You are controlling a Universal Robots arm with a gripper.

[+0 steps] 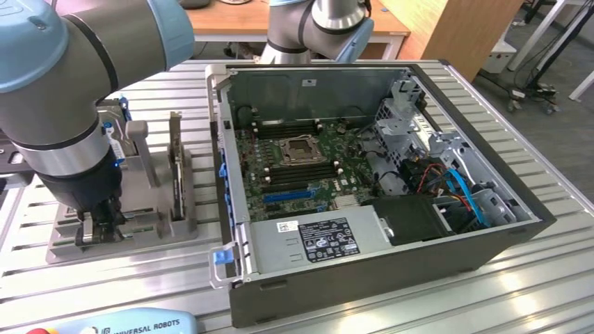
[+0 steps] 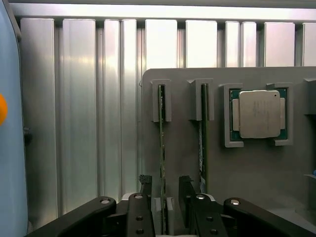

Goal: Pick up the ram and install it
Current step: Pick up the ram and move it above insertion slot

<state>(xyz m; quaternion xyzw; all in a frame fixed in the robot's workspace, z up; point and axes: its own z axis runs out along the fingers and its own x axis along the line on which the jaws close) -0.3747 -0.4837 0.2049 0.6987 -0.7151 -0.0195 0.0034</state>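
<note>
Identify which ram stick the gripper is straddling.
The ram stick farther from the silver processor chip: the open gripper has a finger on each side of it. The other stick, beside the chip, stands outside them.

You're working on a ribbed silvery aluminium table (image 1: 139, 292) (image 2: 74, 123). Toward the exterior view's left, a flat grey plastic holder block (image 1: 177, 229) (image 2: 256, 173) rests on its slats. Just beside it on the right lies a large open black metal computer case (image 1: 418, 271), its open side facing up.
</note>
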